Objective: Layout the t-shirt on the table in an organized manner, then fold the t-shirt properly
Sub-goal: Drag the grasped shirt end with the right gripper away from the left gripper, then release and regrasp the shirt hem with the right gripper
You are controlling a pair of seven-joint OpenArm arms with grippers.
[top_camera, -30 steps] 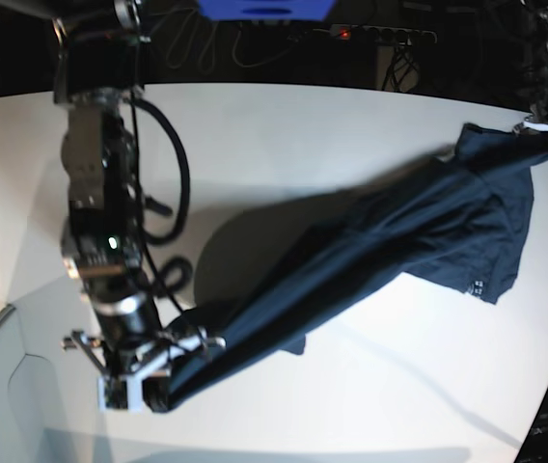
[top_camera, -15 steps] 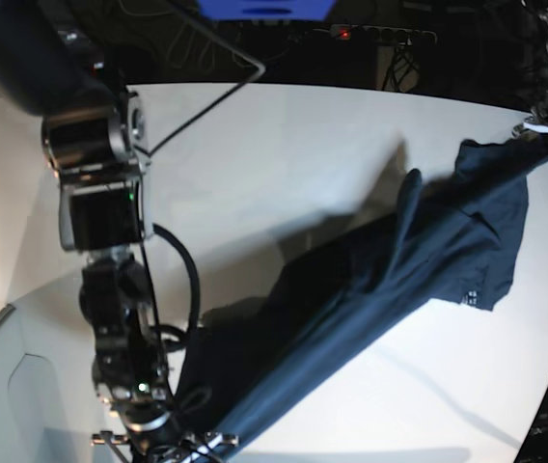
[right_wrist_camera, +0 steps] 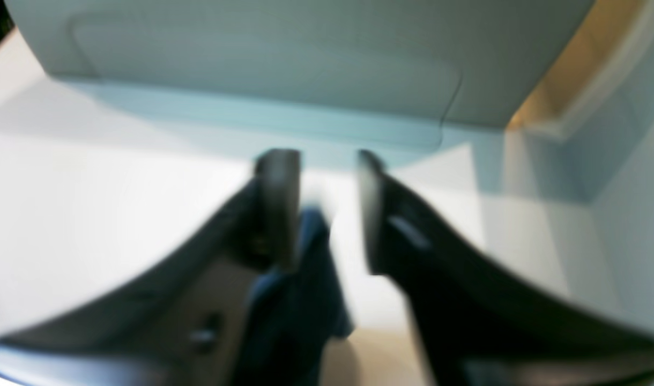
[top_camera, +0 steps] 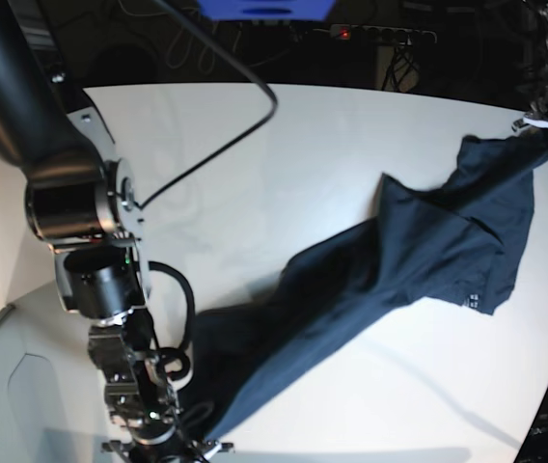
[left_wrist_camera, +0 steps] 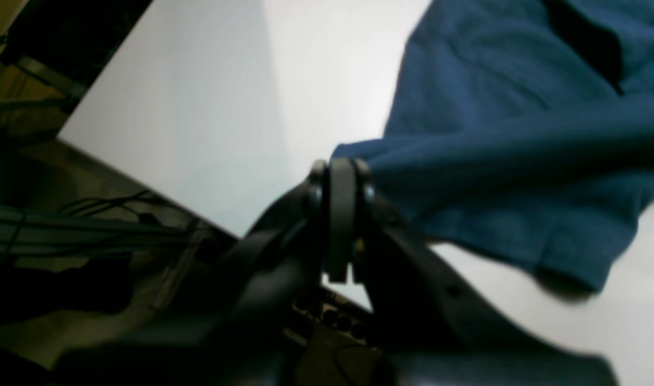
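T-shirt (top_camera: pixel 380 270) lies stretched in a long diagonal across the white counter (top_camera: pixel 284 145), running from the upper right of the base view down to the lower left, dark navy, creased along its length. A small white printed mark shows near the lower right edge of the wider part. Upper-right corner of the cloth is pinched by the left hand (top_camera: pixel 547 127) at the far right edge of the base view; in the left wrist view that hand (left_wrist_camera: pixel 340 177) has its fingers pressed together on a fold of blue fabric, which spreads away toward the upper right of that frame, one hemmed sleeve resting on the counter at lower right. Right arm comes down the left side of the base view; its hand (top_camera: pixel 163 449) sits at the bottom edge, at the lower-left end of the shirt. Right wrist view, blurred: the right hand (right_wrist_camera: pixel 321 209) has its fingers apart with a clear gap, blue cloth bunched beside the left-of-frame finger (right_wrist_camera: pixel 276 203) and lying below it; cannot tell whether the cloth touches that finger. White counter fills the rest of that frame, with a pale grey panel (right_wrist_camera: pixel 252 59) across the top.
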